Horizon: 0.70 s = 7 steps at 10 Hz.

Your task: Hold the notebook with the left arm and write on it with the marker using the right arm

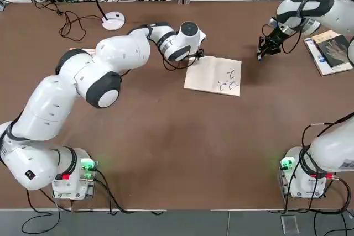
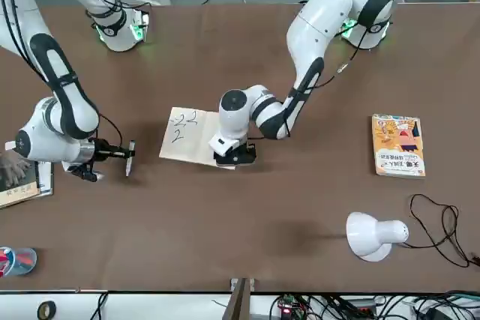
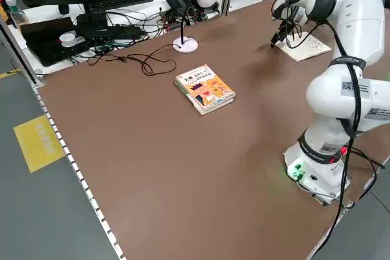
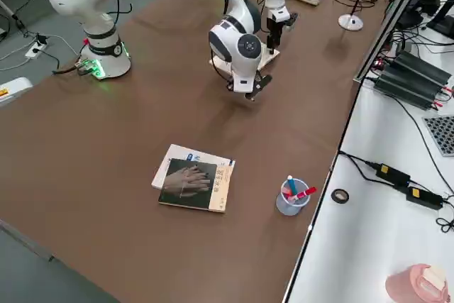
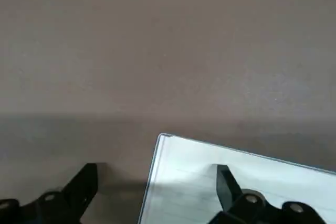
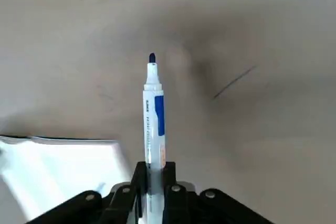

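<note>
Brown desk point(image 2: 225, 245), grey floor around
Desk as landmark: white side table point(image 4: 369, 211) alongside; yellow floor sheet point(image 3: 39, 143) beyond another edge.

Both robot arms point(image 1: 124, 53) point(image 1: 318, 17) are shiny white w/ round, fat joints & dark grey rings. L arm has a round dark disc on its white head, plus a small b&w square sticker low down. Thin black cables run along both. Bases have a green light & a bit of red. Gripper fingers point(image 6: 173, 198) on the R are black, w/ round silver screws; L ones point(image 5: 233, 198) are black w/ screws too.
</note>
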Motion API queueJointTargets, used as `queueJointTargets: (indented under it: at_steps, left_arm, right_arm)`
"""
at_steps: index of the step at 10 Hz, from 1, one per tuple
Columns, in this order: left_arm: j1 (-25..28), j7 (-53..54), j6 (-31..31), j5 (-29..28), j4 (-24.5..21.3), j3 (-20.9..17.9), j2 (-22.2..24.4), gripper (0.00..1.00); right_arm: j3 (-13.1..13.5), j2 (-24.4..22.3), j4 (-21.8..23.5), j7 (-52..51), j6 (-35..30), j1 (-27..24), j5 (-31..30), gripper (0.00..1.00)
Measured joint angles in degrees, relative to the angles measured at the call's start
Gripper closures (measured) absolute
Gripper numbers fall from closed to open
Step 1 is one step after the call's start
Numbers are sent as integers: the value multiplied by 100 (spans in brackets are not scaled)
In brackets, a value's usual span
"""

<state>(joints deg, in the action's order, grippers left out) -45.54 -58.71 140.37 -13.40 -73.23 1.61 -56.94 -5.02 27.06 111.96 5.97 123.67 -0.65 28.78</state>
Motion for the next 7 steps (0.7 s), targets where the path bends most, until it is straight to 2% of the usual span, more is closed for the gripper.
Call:
queueJointTargets:
  at_steps: [3,7]
  left_arm:
    - [0,0,0,0,0,0,0,0]
    - [0,0,0,0,0,0,0,0]
  right_arm:
    - [-10,-50,-193,747,-361,114,315,83]
    - [-13,-148,-208,1166,-633,239,1022,83]
